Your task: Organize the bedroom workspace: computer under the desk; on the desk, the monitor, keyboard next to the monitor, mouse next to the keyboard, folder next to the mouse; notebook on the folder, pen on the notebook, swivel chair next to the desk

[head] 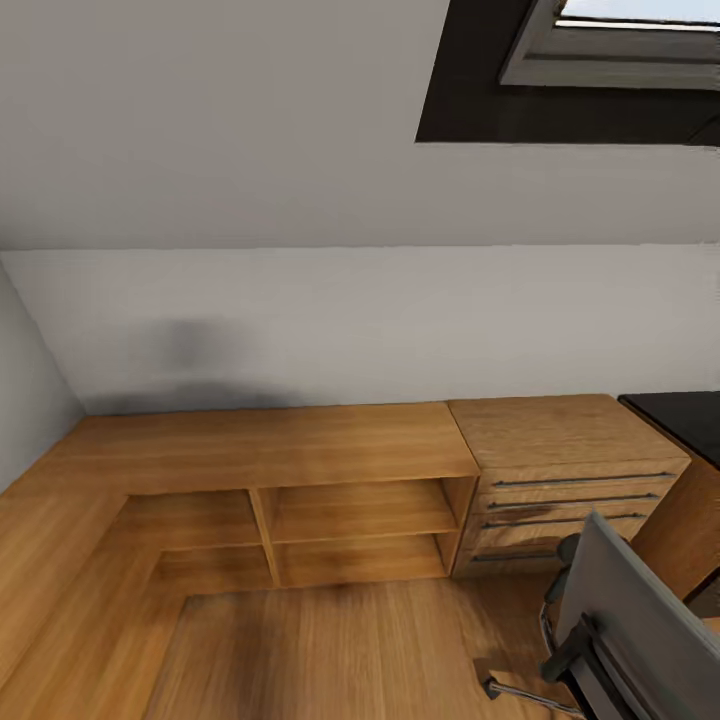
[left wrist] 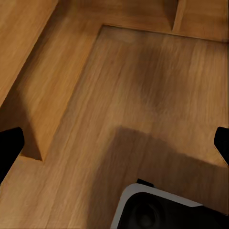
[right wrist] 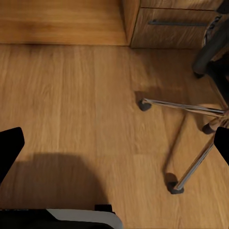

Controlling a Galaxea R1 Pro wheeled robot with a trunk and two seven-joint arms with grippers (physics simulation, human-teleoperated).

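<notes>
The swivel chair [head: 640,625] stands at the lower right of the head view, its grey backrest turned toward me and its seat cut off by the frame edge. Its chrome legs and black casters [right wrist: 191,109] spread over the wooden floor in the right wrist view. My left gripper [left wrist: 114,145] hangs open over bare floor, black fingertips [left wrist: 9,150] at the frame's sides. My right gripper [right wrist: 114,145] is open too, above the floor short of the chair's base, with nothing between its fingers.
A low open wooden shelf unit [head: 300,450] runs along the white wall and turns down the left side. A drawer cabinet [head: 565,470] stands to its right, and a dark surface [head: 680,415] beyond that. My own base [left wrist: 162,210] shows below the grippers.
</notes>
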